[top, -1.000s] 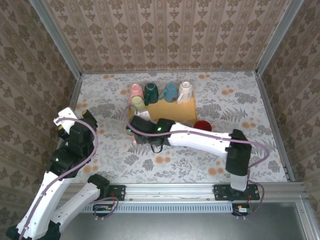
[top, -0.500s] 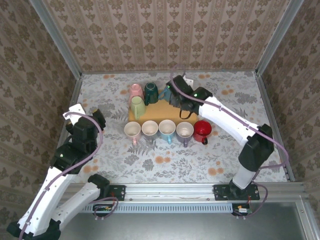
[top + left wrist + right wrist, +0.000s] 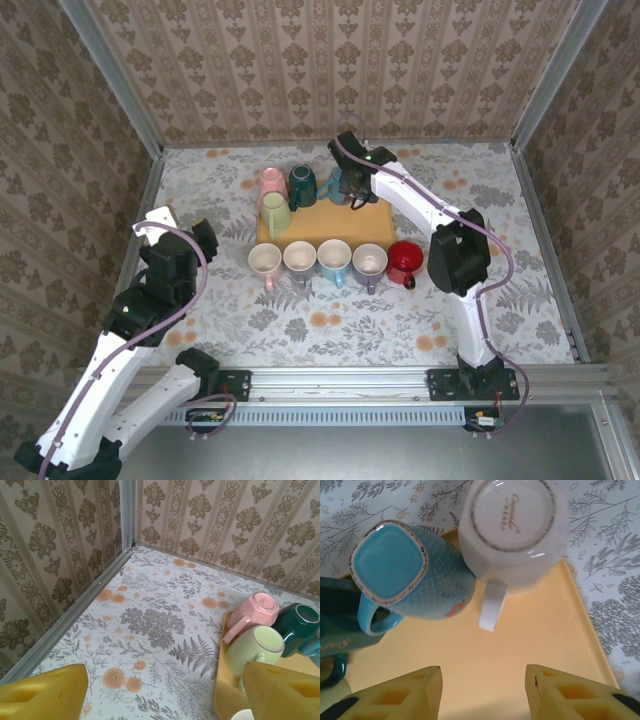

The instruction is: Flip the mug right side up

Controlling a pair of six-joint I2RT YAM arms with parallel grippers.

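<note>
Yellow-fingered right gripper (image 3: 482, 674) hovers spread and empty over the tray (image 3: 530, 630) by the white mug (image 3: 512, 530).

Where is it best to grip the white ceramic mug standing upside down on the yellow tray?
Probably its handle, approached over the bare yellow tray: the handle juts that way from the white ceramic mug, while the blue speckled mug crowds one flank.

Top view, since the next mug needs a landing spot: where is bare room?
Bare: the table between the row of upright mugs and the near edge, and the strip left of the yellow tray. The tray's front half too, right of the light green mug. Crowded: the tray's back edge, packed with inverted mugs.
</note>
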